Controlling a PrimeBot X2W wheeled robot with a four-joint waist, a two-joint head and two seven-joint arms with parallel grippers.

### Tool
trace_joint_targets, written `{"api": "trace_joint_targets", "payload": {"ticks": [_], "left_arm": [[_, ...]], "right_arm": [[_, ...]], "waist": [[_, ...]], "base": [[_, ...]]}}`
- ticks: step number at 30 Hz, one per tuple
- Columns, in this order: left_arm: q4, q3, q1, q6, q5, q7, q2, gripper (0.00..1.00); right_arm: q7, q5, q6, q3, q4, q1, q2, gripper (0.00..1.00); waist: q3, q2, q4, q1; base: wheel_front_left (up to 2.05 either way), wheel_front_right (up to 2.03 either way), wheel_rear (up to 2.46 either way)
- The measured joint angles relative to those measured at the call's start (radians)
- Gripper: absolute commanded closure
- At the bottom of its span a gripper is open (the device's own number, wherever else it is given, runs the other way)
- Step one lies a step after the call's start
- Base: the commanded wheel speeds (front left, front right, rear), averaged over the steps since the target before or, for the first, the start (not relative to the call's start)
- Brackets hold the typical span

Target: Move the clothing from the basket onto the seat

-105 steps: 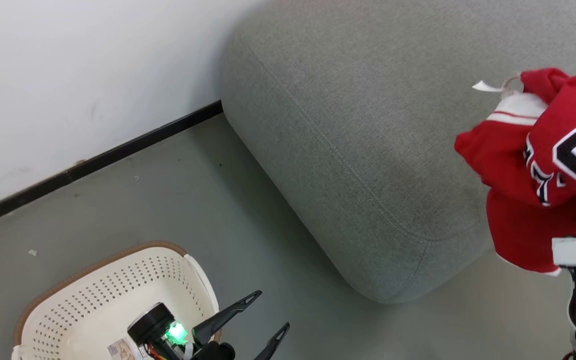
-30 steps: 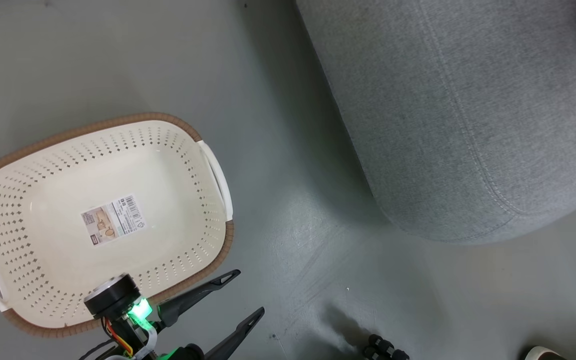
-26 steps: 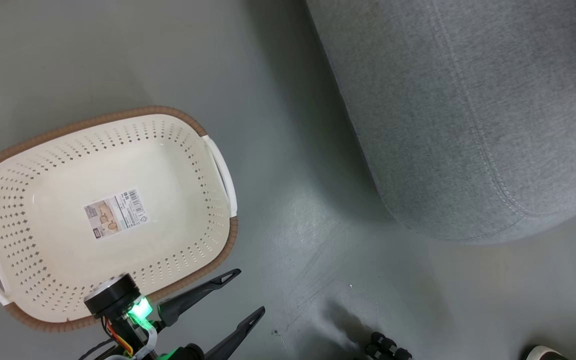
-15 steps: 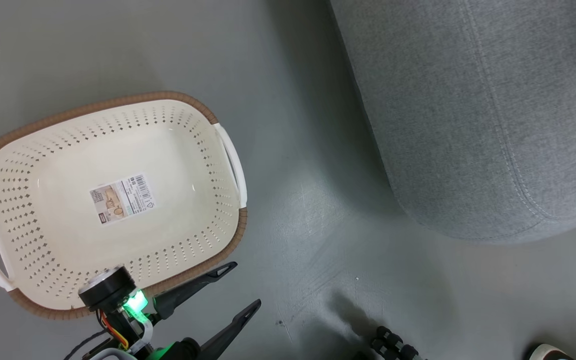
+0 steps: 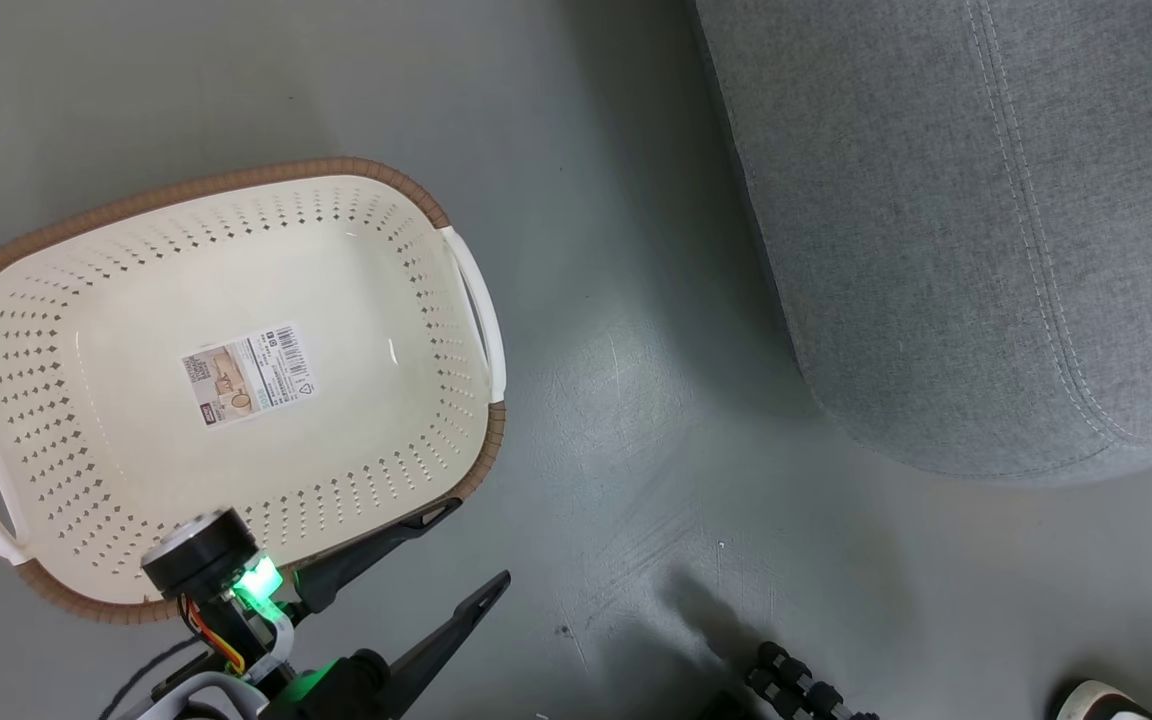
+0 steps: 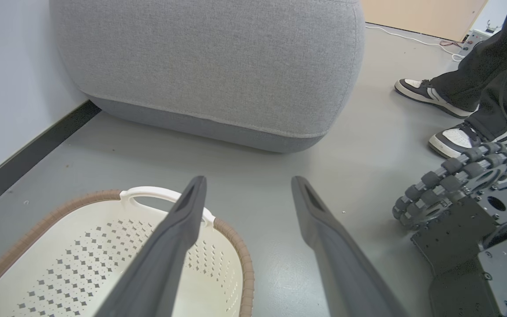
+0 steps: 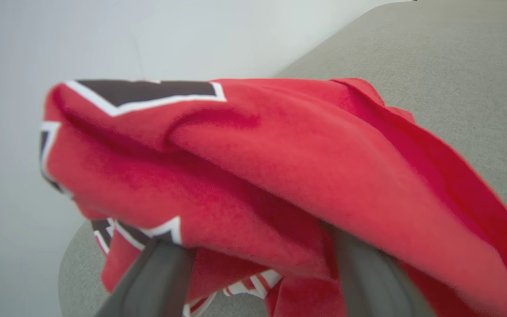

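Note:
The basket [image 5: 236, 260], cream-white with a brown rim, stands on the floor holding just its label sticker. My left gripper [image 5: 466, 550] hovers open by the basket's near right corner, its fingers [image 6: 178, 237] wide apart over the rim [image 6: 236, 246]. The grey seat [image 5: 976, 230] rises at the right, its rounded front [image 6: 209, 66] ahead of that gripper. In the right wrist view the clothing [image 7: 258, 167], a red jersey with black white-edged lettering, lies bunched over the seat's top [image 7: 447, 75]. My right gripper [image 7: 255, 246] stands open, its spread fingers [image 7: 156, 277] under the cloth's near edge.
A person's shoes [image 6: 429, 92] and dark trouser legs stand on the floor right of the seat; one shoe tip [image 5: 1096, 700] shows in the head view. My base and its roller wheel [image 6: 451, 180] sit beside them. A white wall with a black skirting [image 6: 24, 154] runs along the left.
The head camera has shifted, so basket and seat slid in the picture and the jersey's red edge left its top right corner. The left gripper stays open beside the basket.

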Motion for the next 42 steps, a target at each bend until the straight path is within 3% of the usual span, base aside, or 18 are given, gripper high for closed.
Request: {"api": "trace_joint_targets", "payload": {"ticks": [18,35,42], "left_arm": [[0.027,-0.007,-0.049,0.000,-0.002,0.000,0.000,0.00],[0.071,-0.030,-0.069,0.000,-0.035,0.000,-0.033,0.00],[0.081,-0.047,-0.070,0.000,-0.037,0.000,-0.047,0.00]], "right_arm": [[-0.041,-0.099,0.000,-0.062,0.041,0.007,0.032,0.00],[-0.070,-0.208,0.000,0.046,0.040,0.052,0.101,0.00],[-0.072,-0.229,0.001,0.046,0.020,0.110,0.109,0.00]], "waist": [[-0.012,0.0000,-0.013,0.0000],[-0.082,0.0000,-0.036,0.0000],[-0.129,0.0000,-0.046,0.0000]], "base": [[0.00,0.00,0.00],[0.00,0.00,0.00],[0.00,0.00,0.00]]}}
